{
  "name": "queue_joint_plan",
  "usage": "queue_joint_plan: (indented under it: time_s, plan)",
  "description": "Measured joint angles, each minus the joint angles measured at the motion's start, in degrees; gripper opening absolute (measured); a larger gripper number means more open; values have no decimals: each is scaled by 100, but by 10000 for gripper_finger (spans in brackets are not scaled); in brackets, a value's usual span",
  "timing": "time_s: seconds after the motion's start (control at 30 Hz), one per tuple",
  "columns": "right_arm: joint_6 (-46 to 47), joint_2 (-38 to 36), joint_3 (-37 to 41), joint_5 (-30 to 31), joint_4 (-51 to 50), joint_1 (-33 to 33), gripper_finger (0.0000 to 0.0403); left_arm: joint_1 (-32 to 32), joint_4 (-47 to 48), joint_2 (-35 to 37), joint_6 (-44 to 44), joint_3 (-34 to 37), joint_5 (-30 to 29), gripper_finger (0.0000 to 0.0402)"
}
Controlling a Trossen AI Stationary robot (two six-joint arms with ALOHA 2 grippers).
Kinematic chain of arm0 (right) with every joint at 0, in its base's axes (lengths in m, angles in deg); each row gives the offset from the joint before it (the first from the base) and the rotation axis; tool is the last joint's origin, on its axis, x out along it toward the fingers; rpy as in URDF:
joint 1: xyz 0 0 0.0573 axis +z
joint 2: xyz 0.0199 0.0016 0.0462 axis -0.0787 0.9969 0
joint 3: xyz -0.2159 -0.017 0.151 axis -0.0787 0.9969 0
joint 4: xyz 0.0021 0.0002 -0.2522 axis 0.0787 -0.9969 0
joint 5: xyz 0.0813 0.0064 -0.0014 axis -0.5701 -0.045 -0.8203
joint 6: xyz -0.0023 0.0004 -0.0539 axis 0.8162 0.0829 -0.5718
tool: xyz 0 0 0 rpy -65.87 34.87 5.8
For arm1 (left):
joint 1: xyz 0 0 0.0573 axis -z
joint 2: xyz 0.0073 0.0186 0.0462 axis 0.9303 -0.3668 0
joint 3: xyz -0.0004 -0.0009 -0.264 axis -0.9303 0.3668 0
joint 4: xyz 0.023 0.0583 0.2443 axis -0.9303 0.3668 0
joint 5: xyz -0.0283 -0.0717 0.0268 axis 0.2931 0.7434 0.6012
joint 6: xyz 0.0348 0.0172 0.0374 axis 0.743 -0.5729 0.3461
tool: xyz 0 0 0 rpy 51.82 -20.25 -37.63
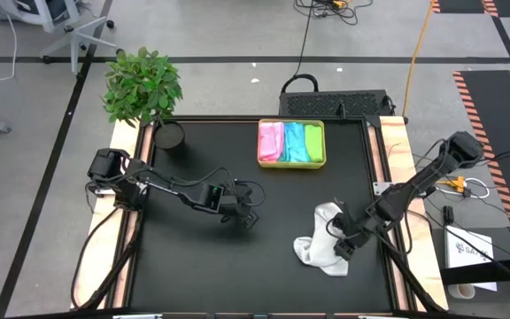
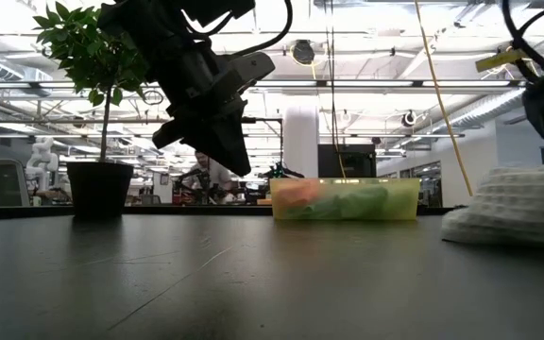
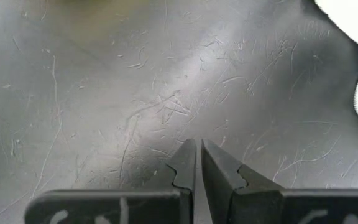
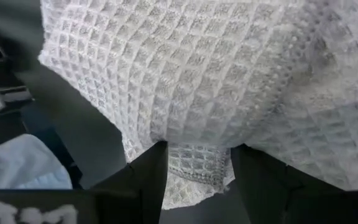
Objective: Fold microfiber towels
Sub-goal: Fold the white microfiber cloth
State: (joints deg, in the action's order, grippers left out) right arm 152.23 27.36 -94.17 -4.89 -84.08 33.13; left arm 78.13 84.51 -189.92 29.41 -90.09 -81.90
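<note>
— Although white marks show on both wrist housings, can any writing be read?
— No. The marks are cut off at the picture edge, and a white card right of the table carries print too small to make out.
— What about the surface?
— A black table (image 1: 202,257), matte and covered in fine scratches, with pale wooden strips along its sides. A potted plant (image 1: 144,89) stands at its far left corner, and a yellow-green tray (image 1: 291,163) sits at the far edge holding folded pink, light blue and green towels (image 1: 290,140).
— And the room?
— Grey floor with dark lines, cables, and striped hazard tape at the right. Level across the table there are ceiling lights, pipes, a white column and a person far off.
— Where is the white towel (image 1: 322,239)?
— Crumpled on the table's near right. The right gripper (image 1: 343,241) is at its edge, jaws wide, with the waffle-weave hem between them.
— The left gripper (image 1: 244,215)?
— Above bare table left of centre, jaws closed together, holding nothing.
</note>
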Motion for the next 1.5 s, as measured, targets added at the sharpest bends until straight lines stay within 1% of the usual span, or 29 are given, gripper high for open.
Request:
queue_joint_plan:
  time_s: [0.17,0.37,0.53,0.63,0.73,0.8,0.87,0.97,1.07,1.23,1.5]
  plan:
    - [-107,-44,0,-220,312,-346,169,0,0,0,0,0,0,26]
    - [-48,-222,0,-608,299,-779,169,0,-2,0,4,0,0,26]
    - [26,-313,0,-604,116,-997,169,2,-2,0,9,0,0,26]
    - [87,-313,0,-637,-239,-1038,169,0,-2,0,9,0,0,26]
    - [305,-313,0,-1013,-587,-1014,169,0,-2,0,11,0,4,26]
    - [418,-313,0,-1321,-554,-948,169,0,-2,0,11,0,33,26]
    - [488,-313,0,-1418,-343,-894,169,0,-2,0,13,0,51,26]
    - [515,-313,-2,-1309,-107,-863,169,1,-2,0,15,0,52,26]
    - [521,-313,-2,-1000,-130,-866,169,0,-2,0,25,0,52,26]
    - [368,-313,-2,-762,-608,-886,169,1,-2,0,44,0,52,26]
    - [-115,-473,-2,-761,-602,-1269,169,1,-2,0,48,0,59,26]
